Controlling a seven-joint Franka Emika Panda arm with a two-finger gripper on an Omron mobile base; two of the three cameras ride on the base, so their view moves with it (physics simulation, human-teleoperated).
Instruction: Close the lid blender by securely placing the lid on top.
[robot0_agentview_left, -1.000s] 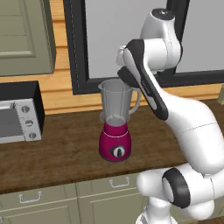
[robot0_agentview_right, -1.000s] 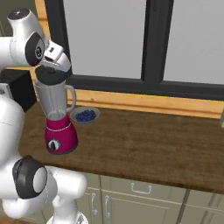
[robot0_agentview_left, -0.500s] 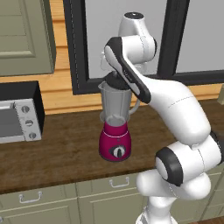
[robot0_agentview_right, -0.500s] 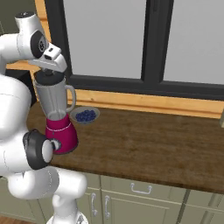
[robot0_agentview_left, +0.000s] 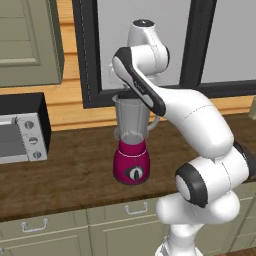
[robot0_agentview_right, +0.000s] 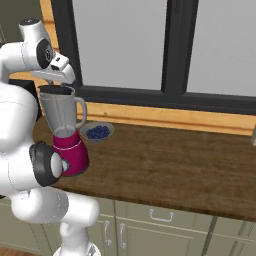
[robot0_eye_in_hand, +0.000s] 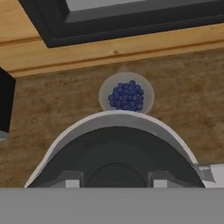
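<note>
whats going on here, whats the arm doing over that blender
The white robot arm has reached over the blender on the wooden counter, with its gripper right at the mouth of the clear jar. In the hand view the black lid sits inside the jar's rim, directly under the fingers; whether it is fully seated or already released can't be told. A small bowl of blueberries sits behind the blender, and a toaster oven stands to its left.

Even, soft light fills the kitchen, rendered sharp with no blur. The window (robot0_agentview_right: 125, 45) panes are flat pale grey, without glare. Below the window, the wooden counter (robot0_agentview_right: 190, 170) lies evenly lit; only a faint shadow sits beside the blender (robot0_agentview_left: 132, 145) base. Edges stay straight, undistorted.
</note>
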